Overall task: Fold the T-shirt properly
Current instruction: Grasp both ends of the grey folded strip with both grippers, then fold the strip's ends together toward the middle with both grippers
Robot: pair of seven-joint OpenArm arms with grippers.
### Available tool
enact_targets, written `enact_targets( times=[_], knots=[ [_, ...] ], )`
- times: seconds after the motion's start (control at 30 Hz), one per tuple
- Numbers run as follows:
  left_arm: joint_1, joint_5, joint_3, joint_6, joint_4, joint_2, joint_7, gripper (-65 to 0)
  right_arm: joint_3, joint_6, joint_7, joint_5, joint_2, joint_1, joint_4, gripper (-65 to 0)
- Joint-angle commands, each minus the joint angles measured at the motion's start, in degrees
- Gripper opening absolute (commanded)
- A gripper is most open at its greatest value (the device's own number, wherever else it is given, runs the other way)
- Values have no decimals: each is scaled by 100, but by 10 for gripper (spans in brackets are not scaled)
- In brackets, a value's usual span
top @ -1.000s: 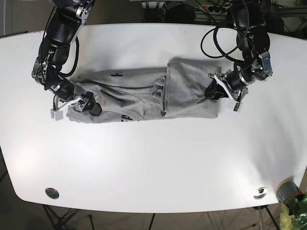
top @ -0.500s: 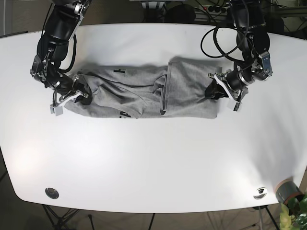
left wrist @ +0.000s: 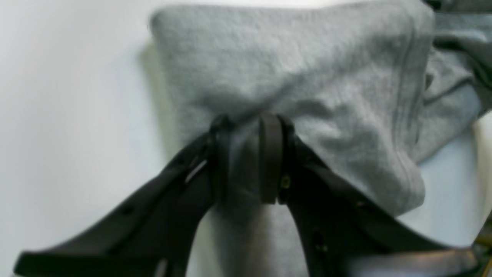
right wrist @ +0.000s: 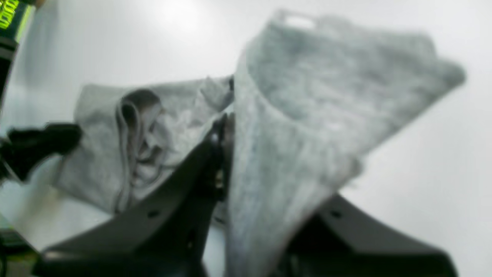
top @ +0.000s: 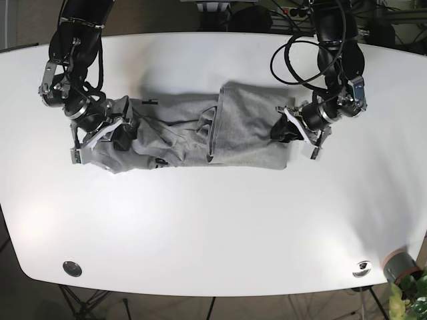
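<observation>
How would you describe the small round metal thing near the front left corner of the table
Start at the white table and go to its near left corner, well in front of the grey T-shirt. The round metal disc lies flat there; its twin is at the opposite corner.

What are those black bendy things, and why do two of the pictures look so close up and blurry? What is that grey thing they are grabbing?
Those bendy things are two robot arms. One picture looks down from above on a white table. The other two come from little cameras on the robot's wrists, so they sit very close and look blurry. The grey thing is a T-shirt, lying crumpled along the table. Each arm ends in a pincher called a gripper. The left gripper pinches one end of the shirt, and the right gripper pinches the other end, lifting a flap of cloth. They are trying to fold it.
</observation>
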Motion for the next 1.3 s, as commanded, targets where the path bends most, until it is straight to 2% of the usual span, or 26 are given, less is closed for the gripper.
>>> enact_targets(
  times=[0.0, 0.07, 0.13, 0.37, 0.47, 0.8, 0.93, 1.1, 1.27],
  knots=[
    [-87, -138, 257, -42, 81, 13, -122, -536, -236, 32, 112, -268, -60, 20, 510, -623],
    [-78, -138, 433, -34, 81, 31, -131, -536, -552, 59, 120, -549, -306, 11, 721, -623],
    [-51, -147, 512, -34, 81, 48, -122, -536, -720, 59, 129, -654, -412, -51, 765, -623],
    [28, -138, 530, -34, 81, 171, -113, -536, -1405, 67, 147, -716, -851, -42, 756, -623],
    [36, -138, 530, -42, 81, 163, -96, -536, -1810, 67, 367, -725, -1045, 72, 624, -623],
    [160, -156, 468, -51, 503, 101, -96, -540, -2372, 50, 622, -848, -1220, 389, 114, -623],
    [309, -182, 64, -51, 829, -84, -96, -540, -2372, 59, 630, -971, -1361, 618, -62, -623],
    [327, -147, -209, -86, 468, -180, -104, -540, -2425, 59, 630, -962, -1423, 723, -79, -623],
    [274, -182, -191, -95, -86, -312, -140, -540, -2838, 59, 630, -971, -1449, 723, -79, -623]
  ],
)
